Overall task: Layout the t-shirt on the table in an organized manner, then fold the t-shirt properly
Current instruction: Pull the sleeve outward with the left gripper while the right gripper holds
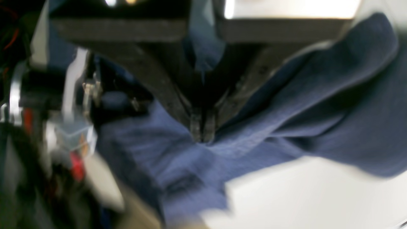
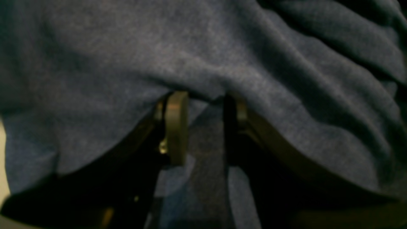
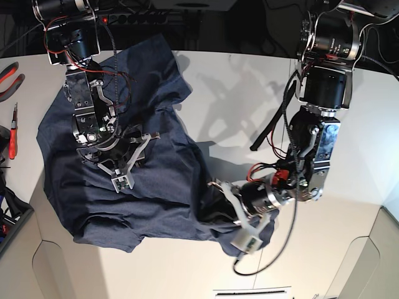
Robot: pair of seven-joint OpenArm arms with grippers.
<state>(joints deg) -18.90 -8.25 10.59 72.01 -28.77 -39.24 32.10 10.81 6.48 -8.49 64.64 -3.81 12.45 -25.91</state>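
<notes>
From left to right, the right gripper (image 3: 120,163) rests on the rumpled t-shirt (image 3: 156,180) with fingers apart, the left gripper (image 3: 232,219) is clamped on its edge, layout on the table (image 3: 237,87) is unfinished, folding remains, and any lettering is hidden.

free room: bare table (image 3: 249,93) right of the t-shirt (image 3: 156,180)
obstacles: left arm (image 3: 315,134) over right side; red tools (image 3: 11,124) at left edge
</notes>
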